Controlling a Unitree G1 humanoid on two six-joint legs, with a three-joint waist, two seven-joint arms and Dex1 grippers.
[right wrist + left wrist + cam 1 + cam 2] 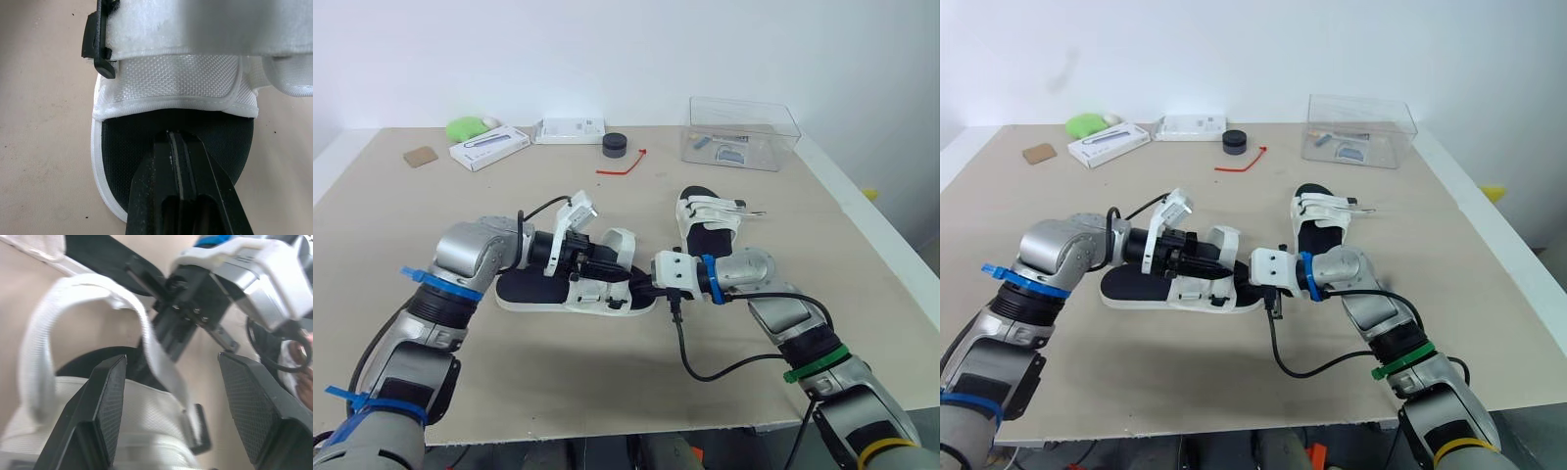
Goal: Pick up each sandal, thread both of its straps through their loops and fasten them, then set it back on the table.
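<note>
As L jaws sit apart by woven strap, R jaws together over sandal

Wide bare stretch of beige table along the near edge and the left side; open passage there. Centre crowded: white-strapped sandal with black footbed lies lengthwise; left gripper over it with fingers spread, a white strap arching between them; right gripper, fingers pressed together, tip at the footbed's end; the two nearly meet, little room between. Black cable loops from the right wrist onto the table in front. Second white-strapped sandal just behind the right arm. Back edge lined: clear plastic box, black round puck, red strip, two flat white boxes, green lump, brown square; bare mid-table between that row and the sandals.
</note>
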